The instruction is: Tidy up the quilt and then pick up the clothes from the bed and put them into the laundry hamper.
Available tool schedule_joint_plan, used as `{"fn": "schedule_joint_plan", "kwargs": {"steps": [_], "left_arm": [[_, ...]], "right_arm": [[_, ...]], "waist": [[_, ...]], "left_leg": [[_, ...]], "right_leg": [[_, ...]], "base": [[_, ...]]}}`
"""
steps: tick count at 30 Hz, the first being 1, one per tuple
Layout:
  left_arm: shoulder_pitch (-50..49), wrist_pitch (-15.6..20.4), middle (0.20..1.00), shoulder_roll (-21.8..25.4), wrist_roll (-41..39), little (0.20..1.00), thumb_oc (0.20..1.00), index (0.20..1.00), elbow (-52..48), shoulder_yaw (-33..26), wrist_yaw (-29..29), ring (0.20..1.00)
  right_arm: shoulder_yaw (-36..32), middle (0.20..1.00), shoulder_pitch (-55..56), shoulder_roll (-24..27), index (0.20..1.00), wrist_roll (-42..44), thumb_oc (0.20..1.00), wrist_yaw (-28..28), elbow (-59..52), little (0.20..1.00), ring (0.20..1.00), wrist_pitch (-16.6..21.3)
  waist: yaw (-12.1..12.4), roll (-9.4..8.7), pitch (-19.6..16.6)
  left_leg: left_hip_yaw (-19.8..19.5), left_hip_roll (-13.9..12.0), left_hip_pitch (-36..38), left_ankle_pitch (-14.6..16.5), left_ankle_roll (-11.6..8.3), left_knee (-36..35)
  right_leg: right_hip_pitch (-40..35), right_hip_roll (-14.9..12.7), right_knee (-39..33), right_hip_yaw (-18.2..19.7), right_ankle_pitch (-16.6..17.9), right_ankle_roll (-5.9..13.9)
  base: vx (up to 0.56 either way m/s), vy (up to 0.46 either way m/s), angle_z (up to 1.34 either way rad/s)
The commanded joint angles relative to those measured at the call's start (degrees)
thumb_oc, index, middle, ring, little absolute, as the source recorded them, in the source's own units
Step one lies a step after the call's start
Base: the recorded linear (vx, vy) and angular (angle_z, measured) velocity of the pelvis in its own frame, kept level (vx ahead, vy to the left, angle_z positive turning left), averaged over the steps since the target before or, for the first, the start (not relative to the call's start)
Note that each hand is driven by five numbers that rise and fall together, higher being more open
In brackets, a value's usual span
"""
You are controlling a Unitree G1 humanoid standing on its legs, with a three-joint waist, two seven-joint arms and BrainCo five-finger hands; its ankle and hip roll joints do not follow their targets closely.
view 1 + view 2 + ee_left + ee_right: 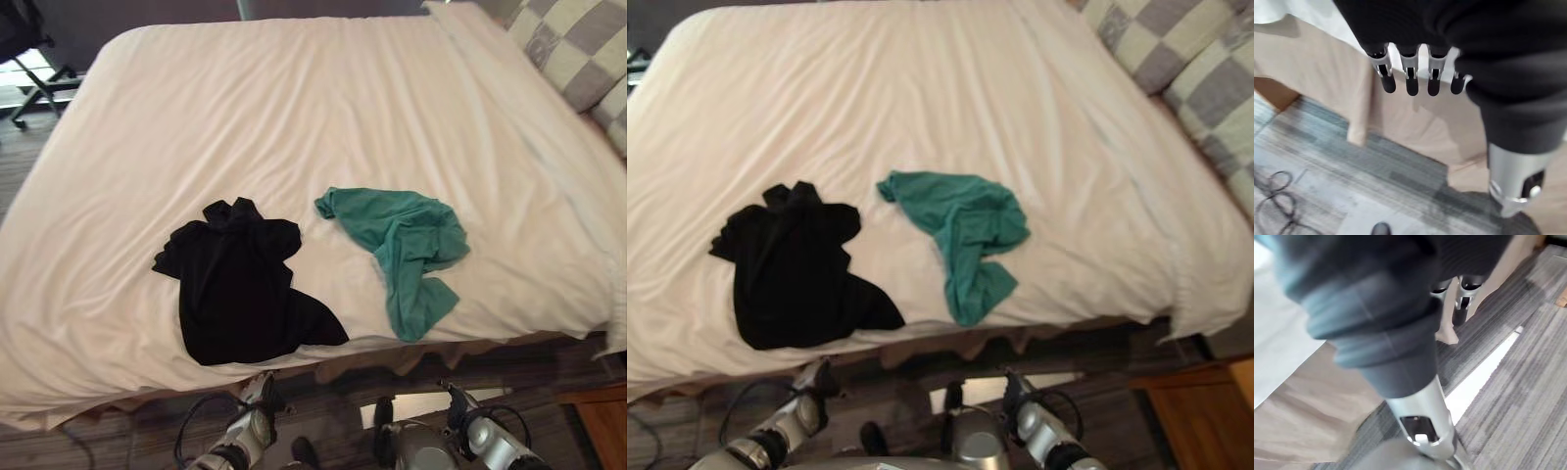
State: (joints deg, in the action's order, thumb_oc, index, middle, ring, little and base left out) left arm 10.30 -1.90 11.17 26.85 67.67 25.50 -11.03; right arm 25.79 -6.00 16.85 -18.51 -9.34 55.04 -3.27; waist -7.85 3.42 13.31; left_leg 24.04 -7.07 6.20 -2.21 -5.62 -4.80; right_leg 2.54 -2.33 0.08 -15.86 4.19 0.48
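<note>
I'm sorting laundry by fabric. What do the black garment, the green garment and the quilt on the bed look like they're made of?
Black garment: looks like a thin matte knit, possibly cotton; it lies limp with soft folds and no sheen.
Green garment: a similar light matte fabric, bunched and creased.
Quilt: pale, smooth woven cover with faint padding, shown by broad shallow wrinkles. The exact fibre can't be told.

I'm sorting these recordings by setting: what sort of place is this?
Most likely a bedroom: a large bed under a white quilt, checked pillows at its head, and a black garment and a green garment lying on it.
</note>
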Motion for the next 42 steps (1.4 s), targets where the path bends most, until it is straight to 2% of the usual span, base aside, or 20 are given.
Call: {"fn": "schedule_joint_plan", "kwargs": {"steps": [1,5,7,8,9,10,11,13,15,19,24,27,29,31,33,34,36,40,41,42], "left_arm": [[1.0,-0.8,1.0,0.9,1.2,1.0,1.0,1.0,2.6,-0.3,-1.6,1.0],[-2.0,-1.7,1.0,1.2,-1.0,1.0,1.0,1.0,4.5,-3.6,-2.5,1.0],[-2.8,-2.3,1.0,3.3,-1.1,1.0,1.0,1.0,6.9,-5.8,-2.9,1.0],[-2.8,-2.3,1.0,3.3,-1.1,1.0,1.0,1.0,6.9,-5.8,-2.9,1.0],[-2.8,-2.5,1.0,4.4,-3.0,1.0,1.0,1.0,7.3,-7.7,-3.3,1.0],[-3.2,-2.7,1.0,4.6,-2.7,1.0,1.0,1.0,7.5,-8.1,-3.2,1.0],[-3.7,-2.8,1.0,4.6,-2.2,1.0,1.0,1.0,7.6,-8.5,-3.5,1.0],[-4.0,-2.8,1.0,4.2,-1.1,1.0,1.0,1.0,7.5,-7.6,-3.0,1.0],[-3.5,-2.7,1.0,4.0,-0.2,1.0,1.0,1.0,7.2,-6.3,-1.8,1.0],[-2.8,-2.3,1.0,4.6,-0.8,1.0,1.0,1.0,5.6,-6.3,-1.1,1.0],[-5.0,-3.0,1.0,7.0,-6.4,1.0,1.0,1.0,6.5,-12.8,-2.8,1.0],[-10.1,-2.5,1.0,15.9,-14.2,1.0,1.0,1.0,6.5,-26.1,-7.2,1.0],[-10.8,-2.1,1.0,17.7,-15.0,1.0,1.0,1.0,4.9,-27.7,-8.8,1.0],[-11.8,-0.6,1.0,22.4,-16.1,1.0,1.0,1.0,-1.7,-31.3,-13.0,1.0],[-14.5,3.3,1.0,29.2,-14.7,1.0,1.0,1.0,-24.0,-36.7,-19.5,1.0],[-14.8,3.1,1.0,29.1,-14.6,1.0,1.0,1.0,-24.4,-36.9,-19.4,1.0],[-11.3,6.7,1.0,33.2,-14.0,1.0,1.0,1.0,-38.8,-40.6,-22.1,1.0],[-3.4,10.8,1.0,35.0,-16.0,1.0,1.0,1.0,-47.0,-36.5,-18.8,1.0],[-3.2,10.8,1.0,35.0,-16.0,1.0,1.0,1.0,-46.9,-36.5,-18.7,1.0],[0.8,11.5,1.0,34.6,-15.7,1.0,1.0,1.0,-47.3,-30.9,-15.5,1.0]], "right_arm": [[-3.8,1.0,-1.8,-5.2,1.0,7.4,1.0,-2.1,6.9,1.0,1.0,0.2],[-9.2,1.0,-1.8,-3.7,1.0,10.6,1.0,-4.1,12.5,1.0,1.0,-0.9],[-12.8,1.0,-0.6,-0.9,1.0,12.0,1.0,-4.7,15.6,1.0,1.0,-1.4],[-12.8,1.0,-0.6,-0.9,1.0,12.0,1.0,-4.7,15.6,1.0,1.0,-1.4],[-14.1,1.0,0.1,0.7,1.0,12.0,1.0,-5.3,16.4,1.0,1.0,-1.6],[-14.4,1.0,0.8,0.9,1.0,11.4,1.0,-5.1,17.0,1.0,1.0,-1.8],[-14.9,1.0,1.0,1.3,1.0,11.3,1.0,-5.0,16.9,1.0,1.0,-1.9],[-15.1,1.0,1.8,0.7,1.0,11.7,1.0,-4.4,16.6,1.0,1.0,-1.7],[-16.3,1.0,2.6,-0.3,1.0,12.7,1.0,-3.7,16.0,1.0,1.0,-1.8],[-16.1,1.0,3.1,-2.1,1.0,13.2,1.0,-2.8,15.4,1.0,1.0,-2.1],[-22.4,1.0,4.0,-1.1,1.0,19.6,1.0,-4.0,16.5,1.0,1.0,-2.3],[-34.3,1.0,8.2,5.4,1.0,24.8,1.0,-10.2,12.1,1.0,1.0,-1.0],[-36.2,1.0,10.0,6.0,1.0,24.7,1.0,-12.3,10.0,1.0,1.0,-0.3],[-40.0,1.0,13.4,8.5,1.0,22.6,1.0,-16.7,5.1,1.0,1.0,0.7],[-45.8,1.0,16.6,12.8,1.0,18.0,1.0,-22.8,-2.6,1.0,1.0,1.5],[-45.8,1.0,16.7,12.8,1.0,17.9,1.0,-22.8,-2.8,1.0,1.0,1.4],[-48.2,1.0,17.9,17.9,1.0,7.0,1.0,-26.1,-20.4,1.0,1.0,0.8],[-43.0,1.0,13.5,24.1,1.0,-1.1,1.0,-23.2,-30.3,1.0,1.0,2.2],[-43.0,1.0,13.5,24.0,1.0,-1.1,1.0,-23.1,-30.3,1.0,1.0,2.2],[-39.1,1.0,11.1,28.0,1.0,-7.7,1.0,-20.4,-34.8,1.0,1.0,2.2]], "waist": [[-0.7,-2.28,-0.5],[-0.6,-1.58,-0.7],[-0.3,-2.74,1.8],[-0.3,-2.74,1.8],[-0.4,-3.65,2.6],[-0.9,-3.56,2.2],[-1.3,-3.25,2.0],[-1.3,-2.47,0.6],[-2.7,-1.62,-0.2],[-3.1,-1.35,-0.1],[-2.6,-1.84,-0.3],[-2.3,-2.23,-1.1],[-2.3,-2.31,-1.2],[-2.3,-2.29,-1.5],[-2.2,-2.0,-1.8],[-2.2,-2.02,-1.8],[-2.6,-2.03,-2.4],[-2.6,-2.45,-3.0],[-2.6,-2.43,-2.9],[-2.7,-2.76,-3.1]], "left_leg": [[-0.6,0.1,-1.0,2.2,-0.22,-0.2],[-1.7,0.7,-0.6,2.5,-0.01,-0.2],[-2.9,0.3,-6.7,3.9,-1.43,12.6],[-2.9,0.3,-6.7,3.9,-1.43,12.6],[-2.0,-3.7,-9.3,3.4,-3.52,17.4],[-0.4,-5.8,-8.2,3.5,-3.76,16.4],[2.6,-7.1,-4.6,2.3,-3.55,12.0],[-0.7,-5.2,-2.8,2.7,-2.85,7.9],[0.4,-4.0,-0.7,2.5,-2.48,3.5],[0.3,-1.6,2.3,3.1,-1.18,-0.2],[0.3,-0.8,2.3,4.0,-0.57,-0.2],[1.0,-0.7,3.2,4.3,-0.85,-0.2],[1.0,-0.7,3.4,4.3,-0.97,-0.2],[0.9,-0.8,3.8,4.2,-1.18,-0.2],[0.6,-0.8,4.3,4.5,-1.26,-0.2],[0.6,-0.8,4.4,4.5,-1.26,-0.2],[0.3,-0.9,5.1,5.0,-1.2,-0.2],[0.6,-1.0,5.8,5.3,-0.85,-0.2],[0.7,-1.0,5.8,5.4,-0.85,-0.2],[1.1,-1.0,6.2,5.5,-0.69,-0.2]], "right_leg": [[-2.9,-2.6,-2.3,5.2,-4.7,6.07],[-4.1,-2.2,-4.5,6.9,-4.2,6.12],[-4.4,-3.9,-4.7,6.3,-4.5,5.36],[-4.4,-3.9,-4.7,6.3,-4.5,5.36],[-4.3,-5.9,-4.9,5.4,-4.7,5.56],[-4.1,-6.5,-4.9,4.6,-4.7,5.9],[-3.9,-6.7,-4.8,3.8,-4.0,6.25],[-3.6,-6.5,-4.3,4.3,-4.0,6.87],[-2.7,-7.3,-2.2,3.7,-3.8,7.13],[-1.6,-8.3,-1.1,4.8,-2.6,8.06],[-1.5,-9.3,-1.4,5.0,-1.5,9.13],[-2.3,-10.0,-1.5,4.2,-0.9,9.86],[-2.7,-10.0,-1.5,4.0,-0.9,9.98],[-3.4,-10.1,-1.9,3.6,-0.9,10.34],[-4.4,-10.3,-2.3,2.9,-1.0,10.94],[-4.4,-10.3,-2.4,2.8,-1.0,10.94],[-4.9,-10.4,-2.3,2.8,-1.2,11.2],[-5.3,-10.5,-2.4,3.1,-1.5,11.05],[-5.3,-10.5,-2.4,3.2,-1.5,11.05],[-5.5,-10.5,-2.6,3.2,-1.5,10.99]], "base": [[0.08,0.005,0.2],[0.03,-0.028,-0.04],[-0.13,-0.067,0.11],[-0.12,0.028,0.21],[-0.06,0.097,0.15],[-0.09,0.162,0.27],[-0.02,0.178,0.31],[0.03,0.181,0.06],[0.03,0.225,-0.11],[0.01,0.193,0.1],[-0.01,0.089,0.02],[0.05,0.043,0.03],[0.04,0.006,0.1],[0.05,0.012,0.15],[0.05,0.019,0.1],[0.06,0.008,0.12],[0.04,-0.001,0.01],[0.01,-0.008,-0.04],[0.03,-0.025,-0.12],[0.03,-0.025,-0.09]]}}
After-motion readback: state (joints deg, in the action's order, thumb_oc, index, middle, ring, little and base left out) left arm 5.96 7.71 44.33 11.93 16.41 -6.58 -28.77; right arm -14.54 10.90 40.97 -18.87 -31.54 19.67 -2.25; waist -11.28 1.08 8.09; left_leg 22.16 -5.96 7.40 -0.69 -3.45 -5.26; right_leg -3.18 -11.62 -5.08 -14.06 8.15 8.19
